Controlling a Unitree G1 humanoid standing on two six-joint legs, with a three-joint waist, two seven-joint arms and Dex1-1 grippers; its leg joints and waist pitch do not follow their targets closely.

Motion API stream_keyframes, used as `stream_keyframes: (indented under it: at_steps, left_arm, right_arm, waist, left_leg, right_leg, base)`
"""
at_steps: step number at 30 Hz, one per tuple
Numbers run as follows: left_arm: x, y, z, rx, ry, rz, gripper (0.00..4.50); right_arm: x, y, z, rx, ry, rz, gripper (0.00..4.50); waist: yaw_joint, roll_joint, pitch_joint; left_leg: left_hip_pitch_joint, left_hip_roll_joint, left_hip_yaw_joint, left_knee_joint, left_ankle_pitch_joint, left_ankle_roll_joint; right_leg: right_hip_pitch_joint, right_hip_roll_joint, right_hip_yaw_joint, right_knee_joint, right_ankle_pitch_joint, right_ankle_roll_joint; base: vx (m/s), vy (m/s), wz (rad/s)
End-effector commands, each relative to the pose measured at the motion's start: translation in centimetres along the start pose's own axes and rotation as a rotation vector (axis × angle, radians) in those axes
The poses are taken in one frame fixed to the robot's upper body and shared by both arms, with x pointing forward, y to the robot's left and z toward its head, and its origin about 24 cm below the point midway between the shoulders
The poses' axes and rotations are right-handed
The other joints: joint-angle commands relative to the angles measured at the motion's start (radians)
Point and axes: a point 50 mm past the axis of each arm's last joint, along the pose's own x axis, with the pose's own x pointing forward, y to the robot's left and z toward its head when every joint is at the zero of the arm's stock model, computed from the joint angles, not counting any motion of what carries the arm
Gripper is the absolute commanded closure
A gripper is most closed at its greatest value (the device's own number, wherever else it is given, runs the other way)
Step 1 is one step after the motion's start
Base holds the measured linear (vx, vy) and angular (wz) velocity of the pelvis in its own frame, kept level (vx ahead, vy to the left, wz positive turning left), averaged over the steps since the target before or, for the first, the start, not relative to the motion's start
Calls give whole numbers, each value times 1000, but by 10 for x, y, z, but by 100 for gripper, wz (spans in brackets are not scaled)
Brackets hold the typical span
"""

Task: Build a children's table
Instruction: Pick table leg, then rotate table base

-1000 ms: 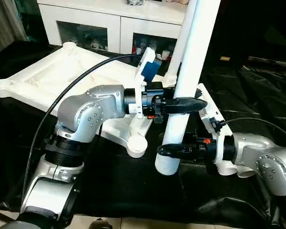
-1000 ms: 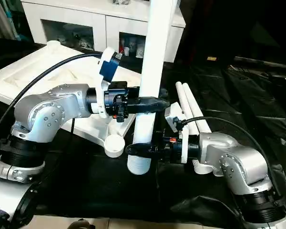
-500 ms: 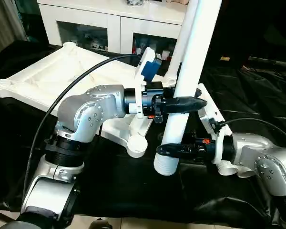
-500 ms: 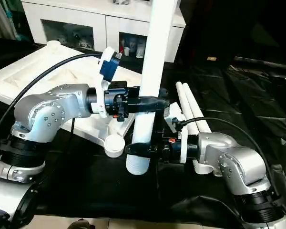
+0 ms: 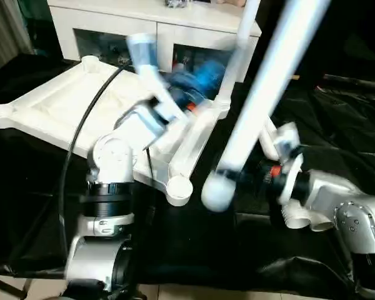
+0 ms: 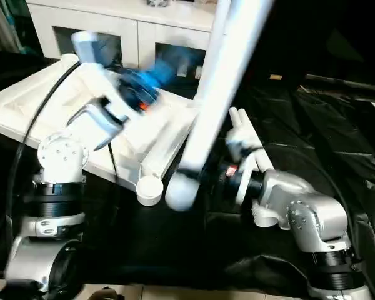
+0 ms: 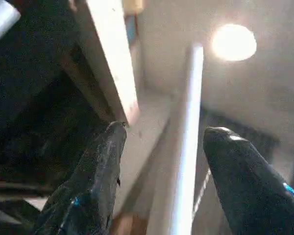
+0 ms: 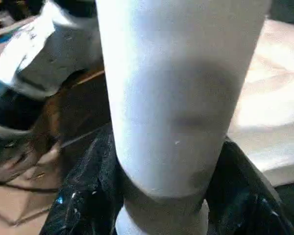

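The white tabletop (image 5: 56,103) lies underside up on the black sheet, with a round corner socket (image 5: 178,189) nearest me. A long white leg (image 5: 265,94) leans up and to the right. My right gripper (image 5: 234,178) is shut on its thick lower end; in the right wrist view black fingers (image 8: 83,205) press both sides of the tube (image 8: 176,98). My left arm (image 5: 112,156) is raised over the tabletop, blurred. Its gripper (image 7: 161,134) is open, and its fingers (image 7: 95,181) stand well apart from the leg (image 7: 188,127) with nothing between them.
Spare white legs (image 6: 247,134) lie on the black sheet (image 5: 337,125) beside my right arm, their open ends (image 5: 300,219) toward me. A white glass-door cabinet (image 5: 150,28) stands behind the tabletop. A black cable (image 5: 75,144) loops over my left arm.
My left gripper has let go of the leg and swung up and back over the tabletop. The leg, held by the right gripper alone, has tipped over to the right.
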Motion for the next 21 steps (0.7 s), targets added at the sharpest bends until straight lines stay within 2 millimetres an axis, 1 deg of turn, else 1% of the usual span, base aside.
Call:
stream_keyframes:
  at_steps: [1,2,3,4,5,6,7,8,9,10,11,12,13,14,15,16,17,18,19,20,21]
  left_arm:
    - [-9,11,-3,91,95,72,155]
    - [-21,21,-10,269,335,123,155]
    - [-21,21,-10,269,335,123,155]
    - [-24,24,-12,320,395,126,155]
    - [-36,32,-19,474,594,123,155]
    - [-50,41,-23,593,768,124,155]
    - [-61,48,-26,674,911,118,155]
    - [-66,51,-27,699,962,114,155]
    - [-83,59,-30,761,1132,91,155]
    - [-88,61,-30,777,1181,78,155]
    - [-100,65,-29,784,1291,55,155]
    - [-100,65,-29,784,1291,55,155]
    - [-113,69,-23,762,1407,43,155]
    - [-113,69,-23,762,1407,43,155]
    - [-117,71,-20,746,1441,46,155]
    - [-119,73,-17,754,1477,54,155]
    - [-123,76,-13,762,1524,57,155]
    - [-125,78,-11,774,1555,57,155]
    - [-127,80,-9,778,1576,59,155]
    - [-128,81,-8,778,1586,60,155]
    - [-128,82,-7,774,1589,57,155]
  right_arm:
    - [-9,-15,5,-66,-27,-152,261]
    - [-13,-23,1,-138,10,-257,262]
    - [-13,-23,1,-138,10,-257,262]
    - [-13,-25,0,-142,11,-270,262]
    - [-15,-29,-3,-159,8,-314,262]
    - [-17,-34,-8,-183,30,-366,262]
    - [-18,-37,-12,-201,50,-396,262]
    - [-19,-38,-13,-208,58,-406,262]
    - [-20,-40,-17,-230,79,-438,262]
    - [-20,-41,-18,-228,76,-447,262]
    - [-20,-41,-18,-214,56,-460,262]
    - [-20,-41,-18,-214,56,-460,262]
    - [-20,-40,-18,-191,29,-470,262]
    - [-20,-40,-18,-191,29,-470,262]
    - [-20,-39,-19,-190,24,-469,262]
    - [-20,-38,-20,-191,27,-466,262]
    - [-21,-37,-22,-196,39,-457,262]
    - [-22,-35,-24,-200,46,-452,262]
    - [-22,-34,-26,-201,51,-448,262]
    - [-23,-34,-27,-201,52,-447,262]
    - [-23,-33,-28,-202,53,-446,262]
  waist:
    - [0,-1,-74]
    - [1,-1,-73]
    - [-3,1,-74]
    - [-4,3,-74]
    - [1,2,-73]
    - [-4,7,-77]
    - [-1,12,-75]
    - [-6,7,-75]
    - [0,10,-77]
    - [-6,9,-76]
    - [-4,20,-82]
    - [-7,16,-82]
    - [-6,26,-83]
    - [-8,23,-81]
    - [-5,25,-81]
    - [-6,27,-79]
    - [-5,32,-78]
    - [-5,32,-76]
    - [-7,31,-75]
    - [-9,29,-73]
    - [-6,36,-76]
  left_leg:
    - [12,25,-4,-68,-116,-3]
    - [14,26,-7,-72,-112,-4]
    - [15,25,-5,-71,-110,-11]
    - [16,25,-5,-72,-108,-17]
    - [16,27,-8,-74,-104,-10]
    - [18,27,-6,-74,-102,-21]
    - [21,27,-6,-74,-104,-20]
    - [17,25,-5,-76,-107,-26]
    - [20,25,-7,-75,-98,-30]
    - [16,24,-6,-77,-101,-36]
    - [21,26,-6,-74,-92,-45]
    - [17,25,-5,-73,-82,-44]
    - [18,25,-5,-71,-83,-43]
    - [17,24,-2,-71,-91,-40]
    - [20,25,-2,-72,-111,-45]
    - [20,27,-3,-73,-130,-48]
    - [20,27,-4,-73,-142,-51]
    - [20,26,-3,-75,-156,-50]
    - [20,26,-5,-77,-186,-51]
    - [17,26,-5,-78,-193,-53]
    - [19,27,-6,-77,-194,-57]
  right_leg:
    - [42,-63,25,-74,-123,-170]
    - [39,-64,25,-81,-153,-131]
    - [39,-61,27,-75,-154,-117]
    - [40,-62,27,-73,-148,-116]
    - [37,-66,27,-83,-148,-107]
    - [38,-63,28,-69,-123,-107]
    - [33,-62,27,-74,-119,-105]
    - [38,-61,30,-71,-114,-95]
    - [35,-64,28,-72,-100,-97]
    - [40,-63,29,-67,-89,-100]
    - [38,-65,28,-60,-46,-120]
    - [41,-64,28,-54,2,-141]
    - [39,-65,27,-52,38,-166]
    - [39,-64,28,-54,39,-172]
    - [38,-66,27,-53,36,-194]
    - [39,-65,27,-53,30,-206]
    - [39,-67,27,-51,25,-210]
    - [38,-66,27,-57,6,-208]
    - [41,-69,29,-60,-44,-199]
    - [43,-71,30,-63,-68,-194]
    - [43,-74,31,-61,-70,-198]
  base:
    - [0,0,0]
    - [0,0,0]
    - [0,0,0]
    - [0,0,0]
    - [0,0,0]
    - [0,0,0]
    - [0,0,0]
    - [0,0,0]
    - [0,0,0]
    - [0,0,0]
    - [0,0,0]
    - [0,0,0]
    - [0,0,0]
    - [0,0,0]
    - [0,0,0]
    - [0,0,0]
    - [0,0,0]
    - [0,0,0]
    - [0,0,0]
    - [0,0,0]
    - [0,0,0]
